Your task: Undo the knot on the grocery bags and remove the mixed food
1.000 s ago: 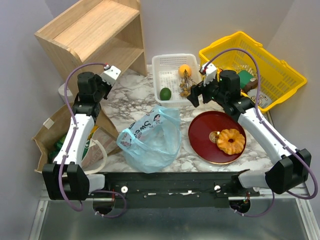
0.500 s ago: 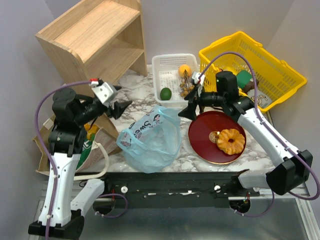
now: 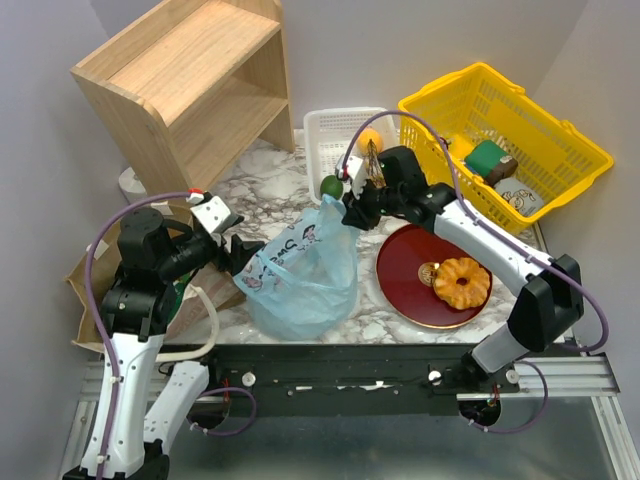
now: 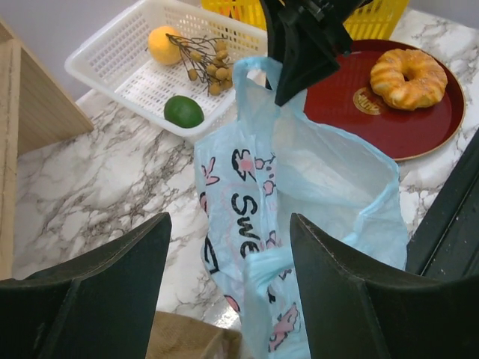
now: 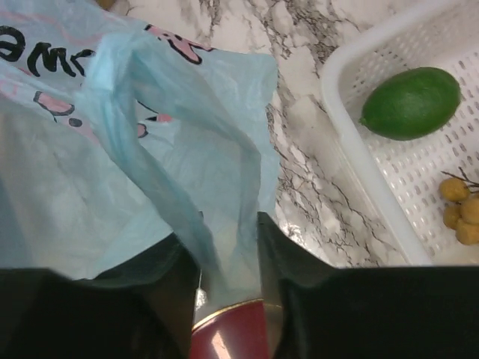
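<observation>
The light blue plastic bag (image 3: 300, 275) stands on the marble between my arms, its mouth agape. The knot is out of view; the two handle loops stand apart. My right gripper (image 3: 345, 210) (image 5: 224, 239) is closing on the raised right handle (image 5: 217, 224). My left gripper (image 3: 245, 250) (image 4: 230, 218) is open, its fingers either side of the left handle (image 4: 262, 262). The brown paper bag (image 3: 95, 270) lies at the left, mostly behind my left arm. A ring pastry (image 3: 461, 282) sits on the red plate (image 3: 405, 285). The orange (image 3: 368, 138), green fruit (image 3: 330, 186) and brown bunch (image 3: 375, 165) lie in the white basket (image 3: 325, 125).
The yellow basket (image 3: 560, 150) at the back right holds a green box (image 3: 487, 155) and packets. A wooden shelf (image 3: 190, 80) fills the back left. The paper bag's cream rope handle (image 3: 205, 315) lies near the front edge.
My left gripper swung up and right to the bag's left handle. My right gripper came left from the white basket and began closing on the right handle.
</observation>
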